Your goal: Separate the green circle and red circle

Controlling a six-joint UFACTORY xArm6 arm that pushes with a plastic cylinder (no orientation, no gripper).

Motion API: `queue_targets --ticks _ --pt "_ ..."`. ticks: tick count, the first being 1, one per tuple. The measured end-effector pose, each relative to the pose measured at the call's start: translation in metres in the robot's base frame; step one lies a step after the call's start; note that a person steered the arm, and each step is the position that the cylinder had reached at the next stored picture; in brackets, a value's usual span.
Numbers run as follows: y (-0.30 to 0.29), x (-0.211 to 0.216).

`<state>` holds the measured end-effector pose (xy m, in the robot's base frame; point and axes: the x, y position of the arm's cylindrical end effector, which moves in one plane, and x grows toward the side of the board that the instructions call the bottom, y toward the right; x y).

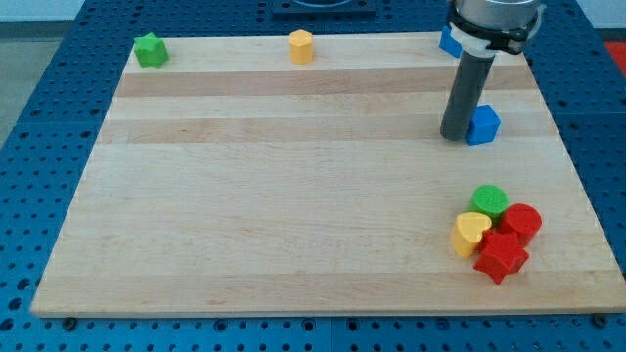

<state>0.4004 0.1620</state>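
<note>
The wooden worktop (293,196) fills most of the frame, its middle bare and the blocks scattered along the edges. The arm comes down in the upper right of the frame as a dark rod, and my tip (456,137) rests on the board touching, or just beside, the left face of a blue block (483,124); there is no gripper on this rig, only the rod, so nothing opens, closes or holds. A second blue block (448,41) shows partly behind the rod at the top edge. In the lower right of the frame sits a tight cluster: the green circle (490,201) at its top, the red circle (521,221) touching it on the right and slightly lower, a yellow heart-like block (470,233) at the left, and a red star-like block (501,256) at the bottom. A green block (150,50) lies in the upper left, a yellow one (300,46) at top centre. The circles look small, stiff and light, likely to slide easily and roll off a glancing push; the seam between them seems the place to press.
</note>
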Motion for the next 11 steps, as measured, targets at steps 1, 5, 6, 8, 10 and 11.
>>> queue_targets --ticks 1,5,6,8,10,11 --pt "-0.016 0.004" --pt "0.049 0.068" --pt "0.060 0.072" --pt "0.076 0.094" --pt "0.022 0.125" --pt "0.020 0.125"
